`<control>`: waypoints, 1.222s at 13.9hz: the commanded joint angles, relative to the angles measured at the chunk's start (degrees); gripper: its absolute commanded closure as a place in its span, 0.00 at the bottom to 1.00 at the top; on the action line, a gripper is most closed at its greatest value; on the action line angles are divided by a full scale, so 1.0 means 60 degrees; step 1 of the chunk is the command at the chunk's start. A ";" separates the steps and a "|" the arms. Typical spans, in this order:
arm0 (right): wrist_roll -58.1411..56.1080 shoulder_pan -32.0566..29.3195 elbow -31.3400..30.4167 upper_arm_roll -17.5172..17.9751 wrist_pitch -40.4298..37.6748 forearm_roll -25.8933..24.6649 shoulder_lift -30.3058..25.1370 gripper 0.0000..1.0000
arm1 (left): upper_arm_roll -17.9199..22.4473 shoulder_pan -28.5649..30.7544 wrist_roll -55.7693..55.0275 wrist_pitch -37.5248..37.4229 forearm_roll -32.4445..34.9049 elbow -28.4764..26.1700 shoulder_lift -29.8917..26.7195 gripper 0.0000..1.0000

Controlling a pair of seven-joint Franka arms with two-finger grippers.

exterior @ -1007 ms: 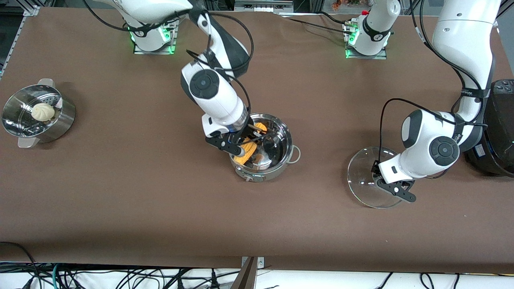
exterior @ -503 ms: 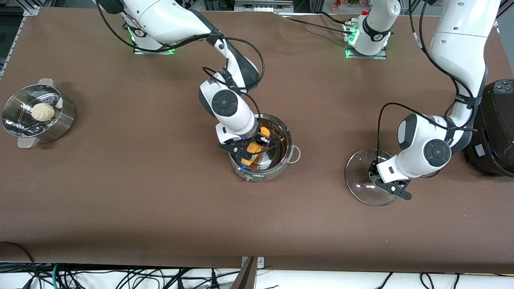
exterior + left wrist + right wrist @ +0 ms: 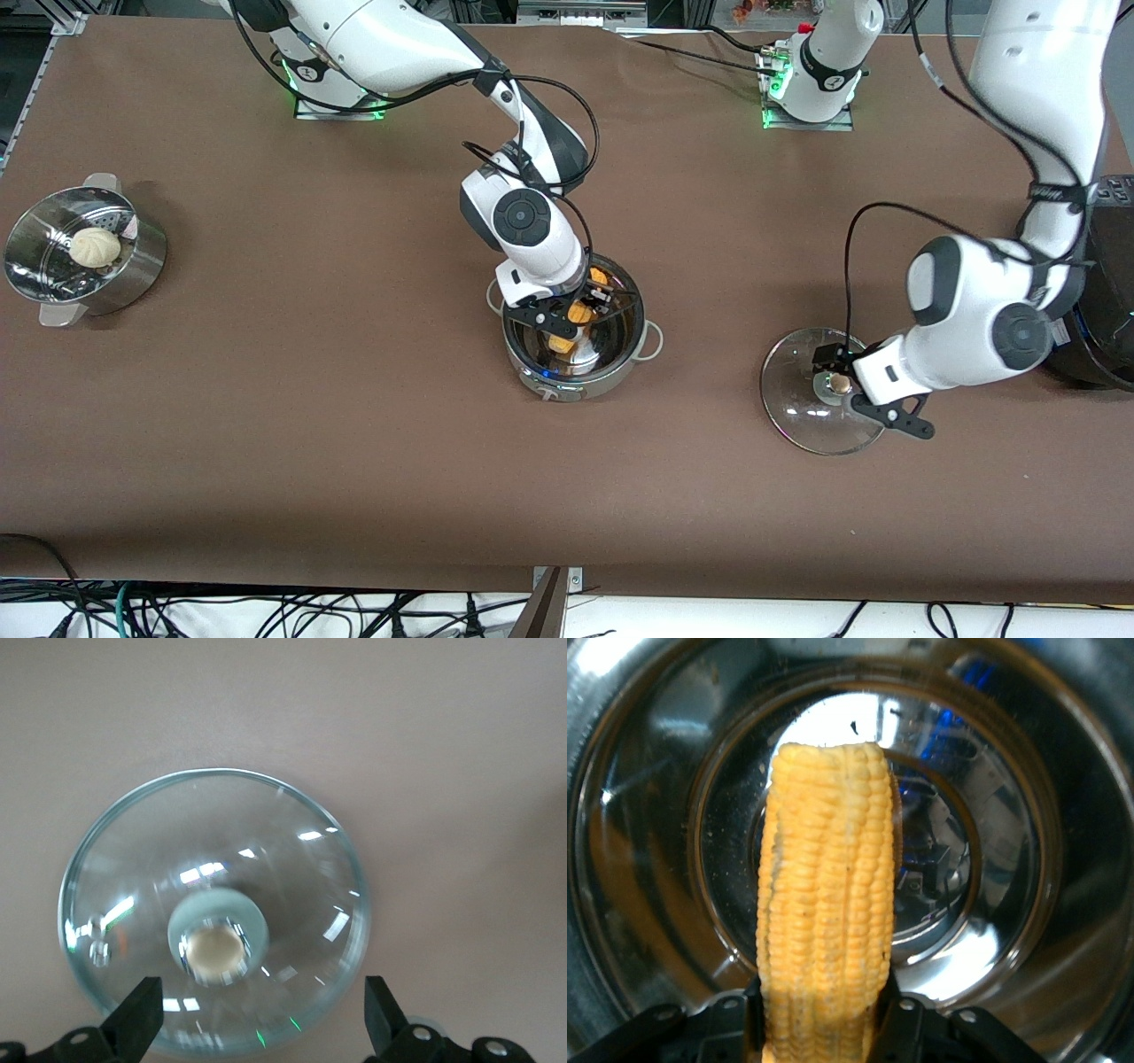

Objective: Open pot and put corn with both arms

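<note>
The steel pot (image 3: 624, 353) stands open mid-table. My right gripper (image 3: 574, 317) is down inside it, letting go of the yellow corn (image 3: 580, 312). The right wrist view shows the corn (image 3: 824, 904) upright between my jaws (image 3: 824, 1028), over the shiny pot bottom (image 3: 983, 904). The glass lid (image 3: 793, 412) lies on the table toward the left arm's end, its tan knob (image 3: 837, 384) showing. My left gripper (image 3: 864, 392) hovers over the lid, open and empty. In the left wrist view the lid (image 3: 292, 859) and knob (image 3: 214, 950) lie below my spread fingers (image 3: 142, 1014).
A perforated steamer bowl (image 3: 133, 266) with a white bun (image 3: 94, 246) stands at the right arm's end of the table. A large black cooker (image 3: 1106, 292) stands at the left arm's end, close beside the left arm.
My right gripper has carried the corn lower into the pot and toward its farther rim. My left gripper has drawn off the lid, and the knob has come into sight.
</note>
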 commanded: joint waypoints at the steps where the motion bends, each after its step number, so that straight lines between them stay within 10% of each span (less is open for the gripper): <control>1: 0.0150 0.0030 0.0091 -0.0101 -0.0254 -0.0349 -0.0293 0.00 | -0.0064 0.0066 -0.1350 -0.1357 -0.0268 0.0132 -0.1348 0.00; 9: -0.1543 -0.0029 0.0105 -0.1856 -0.3370 -0.0320 -0.2621 0.00 | 0.0125 0.0095 -0.3231 -0.4212 0.0318 0.0220 -0.4382 0.00; 17: -0.7284 -0.0029 0.0091 -0.5458 -0.7574 0.0002 -0.4746 0.00 | 0.0565 0.0109 -0.3172 -0.5858 0.0216 0.0191 -0.4737 0.00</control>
